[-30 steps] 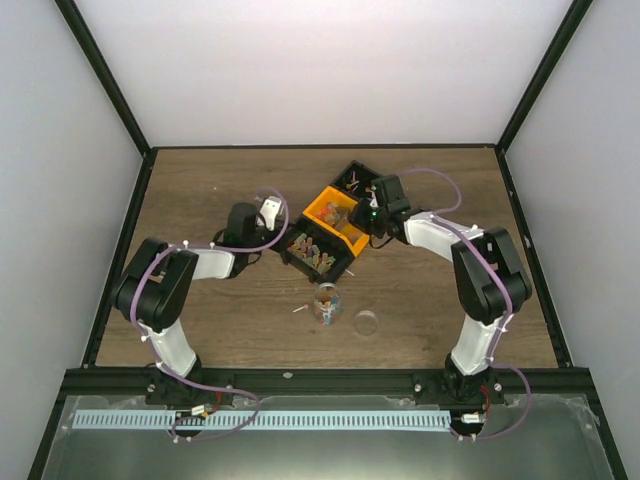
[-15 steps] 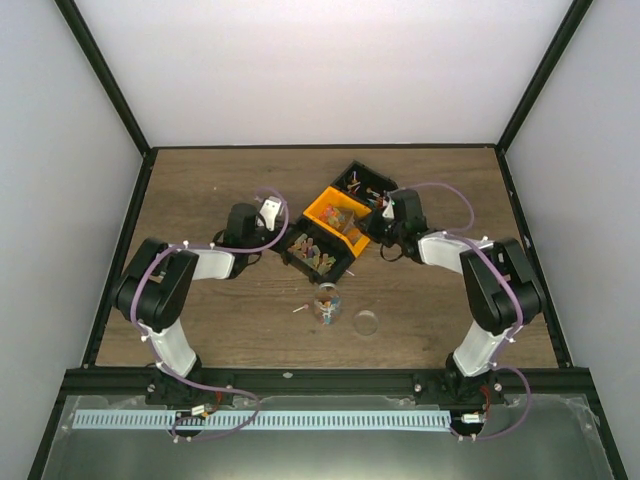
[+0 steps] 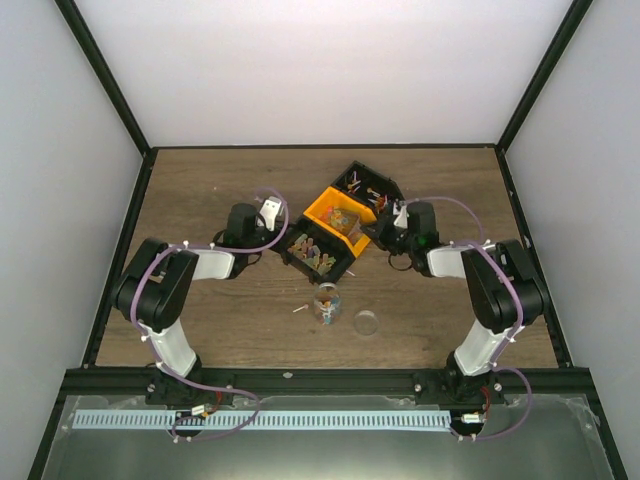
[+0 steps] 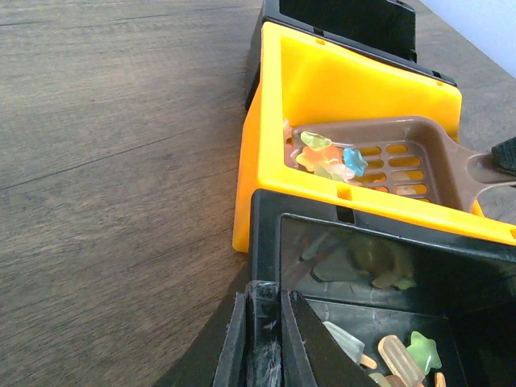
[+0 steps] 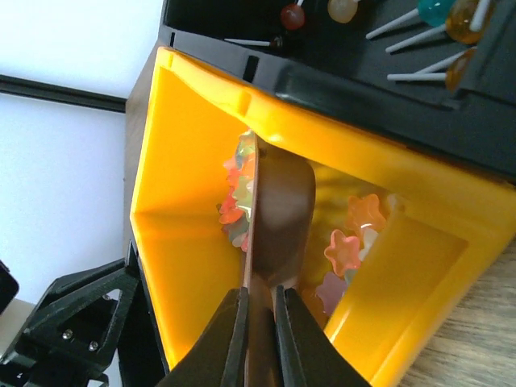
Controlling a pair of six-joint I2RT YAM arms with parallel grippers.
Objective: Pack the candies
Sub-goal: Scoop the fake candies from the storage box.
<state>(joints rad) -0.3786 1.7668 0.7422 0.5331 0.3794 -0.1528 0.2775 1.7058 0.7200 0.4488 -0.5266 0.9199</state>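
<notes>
Star-shaped candies [image 4: 326,157] in mixed colours lie in a brown slotted scoop [image 4: 387,157] inside the orange bin [image 4: 266,161]. My right gripper [image 5: 260,294] is shut on the scoop's handle, with the scoop [image 5: 278,205] turned on edge and candies [image 5: 236,197] against its face. More candies [image 5: 343,250] lie on the floor of the orange bin [image 5: 185,153]. My left gripper [image 4: 264,300] is shut on the wall of the near black bin [image 4: 379,266]. In the top view the left gripper [image 3: 277,238] is at that bin's left corner. The right gripper [image 3: 385,232] is at the orange bin's right side.
A small clear cup [image 3: 327,303] with sweets in it stands in front of the bins, a clear round lid [image 3: 366,322] to its right. A far black bin [image 5: 363,56] holds lollipops. Ice-lolly and star sweets lie in the near black bin.
My right arm has drawn back to the right, bringing the scoop into the orange bin from its right side. The left arm has not moved.
</notes>
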